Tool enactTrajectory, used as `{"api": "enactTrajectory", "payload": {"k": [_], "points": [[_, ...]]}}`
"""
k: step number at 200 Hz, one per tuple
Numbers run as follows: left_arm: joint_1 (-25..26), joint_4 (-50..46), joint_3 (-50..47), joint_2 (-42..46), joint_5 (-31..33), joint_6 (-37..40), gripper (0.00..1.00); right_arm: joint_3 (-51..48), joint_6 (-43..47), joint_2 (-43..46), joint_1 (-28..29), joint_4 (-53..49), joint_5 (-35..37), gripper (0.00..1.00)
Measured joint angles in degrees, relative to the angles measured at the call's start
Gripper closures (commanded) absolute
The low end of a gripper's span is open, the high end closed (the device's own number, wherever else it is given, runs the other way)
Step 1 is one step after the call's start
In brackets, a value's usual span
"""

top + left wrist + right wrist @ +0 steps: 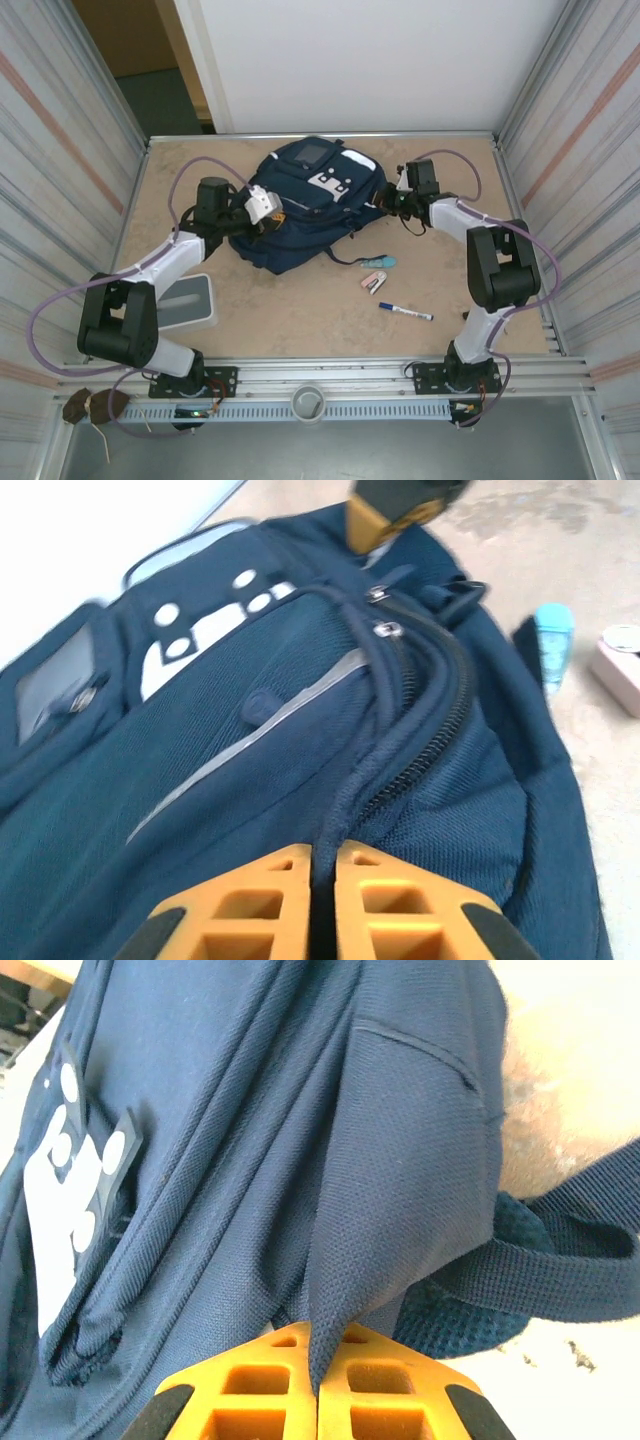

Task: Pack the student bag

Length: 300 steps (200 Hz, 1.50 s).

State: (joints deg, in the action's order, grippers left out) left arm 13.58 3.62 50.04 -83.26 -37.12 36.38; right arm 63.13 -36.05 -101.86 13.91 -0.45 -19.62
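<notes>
My left claw [322, 858] and right claw [318, 1338] each pinch the large navy fabric student bag [300, 215], probably tensioning it for unzipping.

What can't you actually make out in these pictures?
- Inside of the backpack: in every view, its own fabric covers it.
- Left tool's hold: in the left wrist view, a dark seam runs into its narrow gap; whether it is gripped is unclear.
- Pink thing and teal thing beside the backpack: in the top view, too small to name.
</notes>
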Motion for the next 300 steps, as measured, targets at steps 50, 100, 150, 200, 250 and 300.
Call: {"api": "enactTrajectory", "payload": {"k": [50, 100, 150, 200, 250, 300], "points": [[-2.5, -0.9, 0.0, 0.9, 15.1, -13.1, 0.48, -6.9, -1.7, 4.6, 8.4, 1.9, 6.8, 0.8], [0.5, -3.0, -4.6, 12.9, 31.9, -32.9, 0.23, -7.4, 6.0, 11.3, 14.8, -3.5, 10.9, 0.48], [16.5, -3.0, -5.9, 16.9, 47.1, -41.9, 0.16, -0.4, 8.5, 9.6, 12.0, -4.3, 12.3, 0.36], [23.3, -9.4, 3.2, 3.0, 59.9, -46.2, 0.1, 7.4, 2.8, -3.0, 3.5, -3.6, 12.3, 0.29], [26.6, -13.2, 12.1, -10.4, 68.5, -46.1, 0.05, 8.5, 1.7, -6.9, 3.7, -3.5, 12.4, 0.28], [26.7, -15.5, 14.9, -15.7, 74.8, -44.1, 0.06, 8.5, 2.2, -6.9, 3.9, -3.7, 13.3, 0.28]]}}
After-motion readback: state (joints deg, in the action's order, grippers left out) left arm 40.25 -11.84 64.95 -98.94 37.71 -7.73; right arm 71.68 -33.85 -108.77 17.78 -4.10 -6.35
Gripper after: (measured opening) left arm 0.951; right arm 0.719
